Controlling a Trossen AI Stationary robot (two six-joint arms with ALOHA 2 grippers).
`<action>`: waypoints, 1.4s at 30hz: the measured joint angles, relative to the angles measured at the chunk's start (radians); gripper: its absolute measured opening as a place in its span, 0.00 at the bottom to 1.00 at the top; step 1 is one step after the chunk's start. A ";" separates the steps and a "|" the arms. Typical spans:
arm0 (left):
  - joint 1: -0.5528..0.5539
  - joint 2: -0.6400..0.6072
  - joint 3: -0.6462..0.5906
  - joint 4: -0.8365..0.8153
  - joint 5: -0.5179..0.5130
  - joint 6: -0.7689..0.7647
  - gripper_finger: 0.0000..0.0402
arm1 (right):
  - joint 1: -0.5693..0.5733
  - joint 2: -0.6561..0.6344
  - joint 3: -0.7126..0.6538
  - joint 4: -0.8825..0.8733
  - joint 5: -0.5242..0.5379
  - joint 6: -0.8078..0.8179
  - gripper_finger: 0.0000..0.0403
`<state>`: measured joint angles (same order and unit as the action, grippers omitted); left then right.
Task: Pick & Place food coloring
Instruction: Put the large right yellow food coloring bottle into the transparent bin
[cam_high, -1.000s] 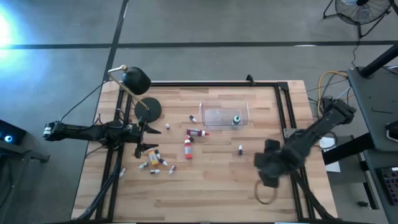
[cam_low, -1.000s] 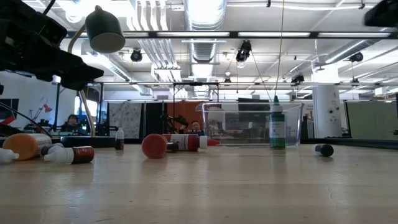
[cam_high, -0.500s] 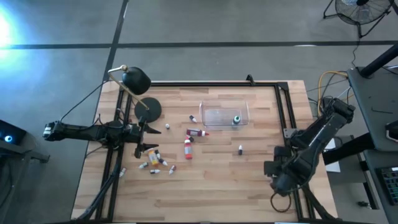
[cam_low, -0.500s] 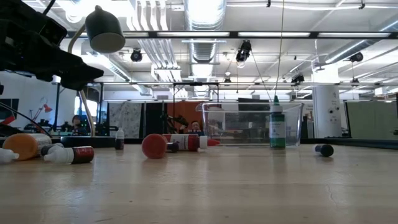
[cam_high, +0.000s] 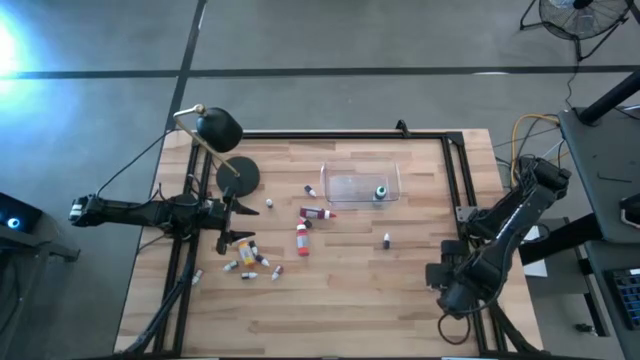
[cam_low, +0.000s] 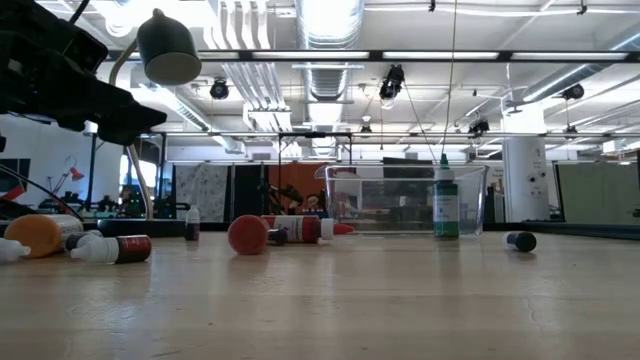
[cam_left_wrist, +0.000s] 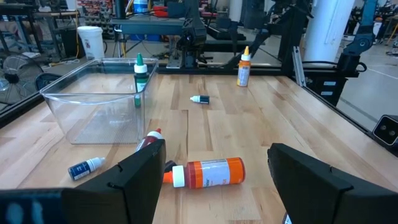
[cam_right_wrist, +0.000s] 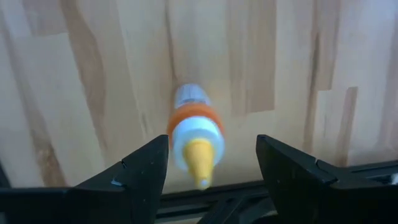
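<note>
Food coloring bottles lie scattered on the wooden table: a red one, a dark red one, a small dark one, and a cluster near the left arm. A green bottle stands in the clear tub. An orange-capped bottle stands upright by the table's right edge. My right gripper hangs open above it, pointing down, one finger on either side, apart from it. My left gripper waits open and level at the table's left, facing a lying orange bottle.
A black desk lamp with a round base stands at the far left. Black frame rails run along the table's right and far edges. A yellow cable lies beyond the right edge. Bare wood fills the near middle.
My right gripper has moved toward the table's right and near edges and sunk lower, staying open. The left arm and the bottles have kept still.
</note>
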<state>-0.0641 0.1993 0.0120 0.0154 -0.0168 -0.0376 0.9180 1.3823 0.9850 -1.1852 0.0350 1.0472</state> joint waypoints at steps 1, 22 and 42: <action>0.000 0.000 0.000 0.000 0.000 0.000 0.64 | 0.000 0.000 -0.002 0.000 -0.010 0.001 0.58; 0.000 0.000 0.000 0.000 0.000 0.000 0.64 | -0.003 0.008 -0.013 0.047 -0.043 0.054 0.29; 0.000 0.000 0.000 0.000 0.000 0.000 0.64 | -0.549 -0.052 0.358 -0.282 0.499 0.170 0.28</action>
<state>-0.0640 0.1991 0.0122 0.0151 -0.0168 -0.0376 0.3692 1.3303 1.3429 -1.4676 0.5343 1.2173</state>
